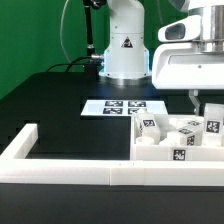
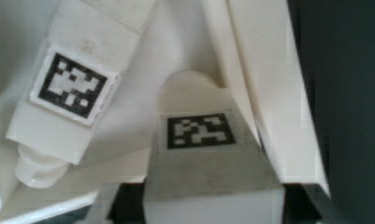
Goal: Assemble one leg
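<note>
You see the gripper (image 1: 203,103) low over the tray (image 1: 150,160) at three o'clock on the bench (image 1: 60,105), seemingly closed on a leg (image 2: 210,140), so lift slowly and straight.

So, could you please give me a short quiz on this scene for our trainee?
1. True or false: the marker board lies to the exterior view's left of the gripper.
2. What colour is the table? A green, B black, C white.
3. Fill in: the tagged white parts cluster on the exterior view's ____ side.
Key: 1 true; 2 B; 3 right.
</note>
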`<action>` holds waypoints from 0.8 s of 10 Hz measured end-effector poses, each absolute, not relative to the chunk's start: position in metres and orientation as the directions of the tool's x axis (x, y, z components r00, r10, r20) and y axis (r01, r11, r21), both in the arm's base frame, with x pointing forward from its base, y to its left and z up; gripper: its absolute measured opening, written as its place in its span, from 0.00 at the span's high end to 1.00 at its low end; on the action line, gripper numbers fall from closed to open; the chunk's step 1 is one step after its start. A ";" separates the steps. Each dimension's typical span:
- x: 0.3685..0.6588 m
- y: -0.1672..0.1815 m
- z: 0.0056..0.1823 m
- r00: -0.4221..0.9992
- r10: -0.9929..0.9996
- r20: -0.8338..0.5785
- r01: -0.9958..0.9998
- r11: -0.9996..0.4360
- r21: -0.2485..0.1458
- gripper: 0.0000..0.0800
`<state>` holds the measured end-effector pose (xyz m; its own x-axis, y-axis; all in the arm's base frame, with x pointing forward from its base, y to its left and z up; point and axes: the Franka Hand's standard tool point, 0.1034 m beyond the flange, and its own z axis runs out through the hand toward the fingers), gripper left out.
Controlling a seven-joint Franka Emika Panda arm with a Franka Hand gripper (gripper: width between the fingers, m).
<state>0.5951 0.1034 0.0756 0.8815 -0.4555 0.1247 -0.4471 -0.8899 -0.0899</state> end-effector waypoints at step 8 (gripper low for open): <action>0.598 0.100 0.098 0.907 -0.393 0.153 -0.385 -0.919 -0.082 0.20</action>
<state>0.5978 0.1003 0.0980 0.9065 -0.3934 0.1530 -0.3851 -0.9193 -0.0816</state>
